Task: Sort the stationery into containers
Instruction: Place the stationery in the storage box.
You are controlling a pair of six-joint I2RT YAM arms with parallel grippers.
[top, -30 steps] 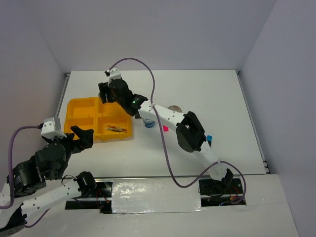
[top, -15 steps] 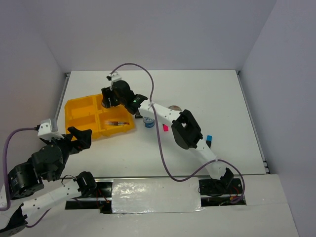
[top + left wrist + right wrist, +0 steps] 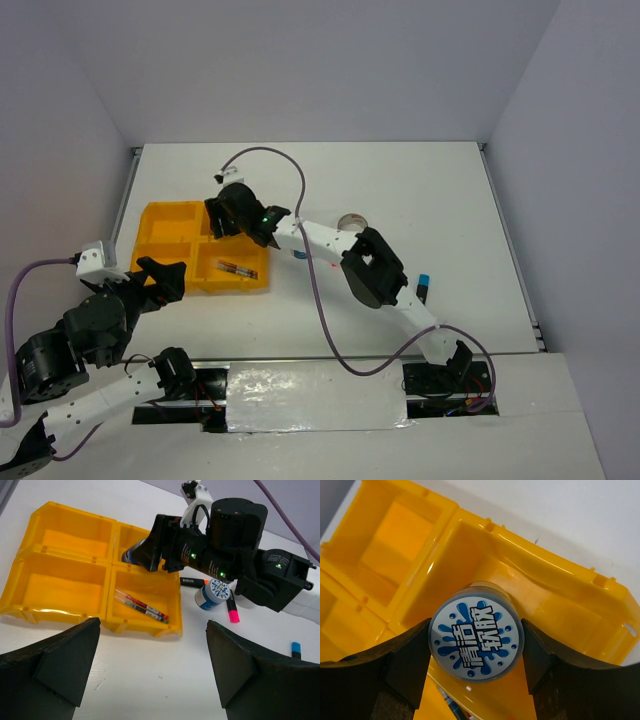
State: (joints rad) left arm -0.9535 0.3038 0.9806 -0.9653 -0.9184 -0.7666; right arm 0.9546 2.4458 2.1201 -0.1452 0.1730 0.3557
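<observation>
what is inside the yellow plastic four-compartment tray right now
Two slim red and blue pens lie in one compartment of the yellow plastic tray. Two compartments look bare. The fourth is partly hidden by the round blue-white roll in the right gripper.

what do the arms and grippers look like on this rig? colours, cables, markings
Left arm and right arm: white links, black joint housings, each trailing a purple cable. Left gripper and right gripper: matte black, wedge-shaped fingers. Green lights glow on the right wrist. No readable markings.
</observation>
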